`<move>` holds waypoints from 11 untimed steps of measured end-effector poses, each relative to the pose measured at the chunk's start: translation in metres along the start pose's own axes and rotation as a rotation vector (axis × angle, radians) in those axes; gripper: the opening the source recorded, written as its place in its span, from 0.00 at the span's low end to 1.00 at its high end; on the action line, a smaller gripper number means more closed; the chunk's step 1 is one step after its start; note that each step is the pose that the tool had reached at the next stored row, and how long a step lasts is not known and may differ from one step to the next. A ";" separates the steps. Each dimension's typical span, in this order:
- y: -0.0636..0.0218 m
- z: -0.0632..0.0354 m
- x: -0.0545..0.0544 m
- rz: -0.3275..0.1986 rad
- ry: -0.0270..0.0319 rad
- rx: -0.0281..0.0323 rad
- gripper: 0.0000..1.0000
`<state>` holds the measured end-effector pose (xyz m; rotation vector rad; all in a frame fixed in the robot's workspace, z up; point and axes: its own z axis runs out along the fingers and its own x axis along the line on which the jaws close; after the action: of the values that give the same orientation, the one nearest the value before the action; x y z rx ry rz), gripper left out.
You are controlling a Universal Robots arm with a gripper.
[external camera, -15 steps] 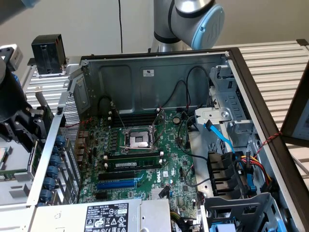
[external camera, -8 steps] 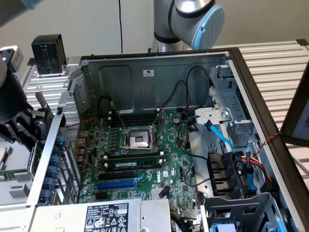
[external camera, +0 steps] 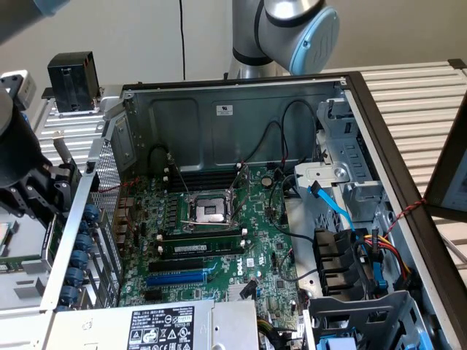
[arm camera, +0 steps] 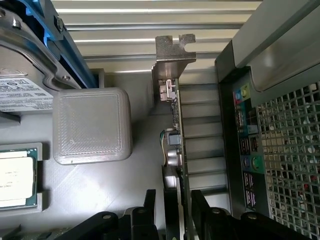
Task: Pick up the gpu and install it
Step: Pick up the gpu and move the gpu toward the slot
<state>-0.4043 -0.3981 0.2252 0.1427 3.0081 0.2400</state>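
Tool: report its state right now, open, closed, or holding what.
Tool: open around the gpu, card edge-on between its fingers, not yet gripped, outside the case.

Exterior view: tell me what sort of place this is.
Likely a robotics lab bench for PC assembly: an open grey metal computer case with a large green motherboard, a grey-and-blue robot arm behind it, on a white slatted tabletop.
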 end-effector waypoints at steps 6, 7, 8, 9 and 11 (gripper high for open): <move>-0.0021 0.0003 -0.001 0.000 0.0006 -0.0016 0.41; -0.0027 0.0002 -0.001 0.001 0.0014 -0.0037 0.41; -0.0036 0.0000 -0.001 0.001 0.0029 -0.0075 0.41; -0.0042 -0.0001 -0.001 0.002 0.0040 -0.0138 0.41; -0.0047 -0.0001 -0.002 0.002 0.0063 -0.0287 0.41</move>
<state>-0.4030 -0.4029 0.2247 0.1419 3.0093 0.2841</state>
